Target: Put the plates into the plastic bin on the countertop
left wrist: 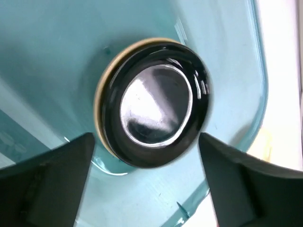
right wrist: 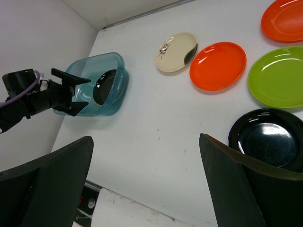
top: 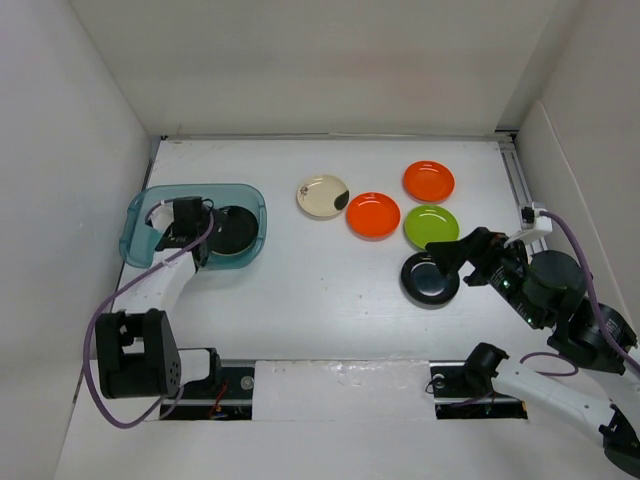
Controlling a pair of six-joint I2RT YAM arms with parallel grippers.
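The right gripper [right wrist: 147, 187] spreads its two dark fingers [right wrist: 52, 184] wide, at seven and five o'clock of the frame. Only the flat matte white countertop [right wrist: 151, 132] lies between them. At four o'clock, a glossy black round plate [right wrist: 265, 139] is partly hidden behind the five o'clock finger. A lime green round plate [right wrist: 277, 75] sits at two o'clock, with an orange round plate [right wrist: 218, 65] just beside it toward one. A second orange plate [right wrist: 284, 19] is cut off by the upper right corner. A cream round plate with a dark patch [right wrist: 176, 46] lies at twelve. At ten o'clock, the translucent teal-blue plastic bin [right wrist: 109, 106] holds another glossy black plate [right wrist: 105, 86]. The left gripper [right wrist: 75, 93] hangs at the bin's nine o'clock end, jaws apart.
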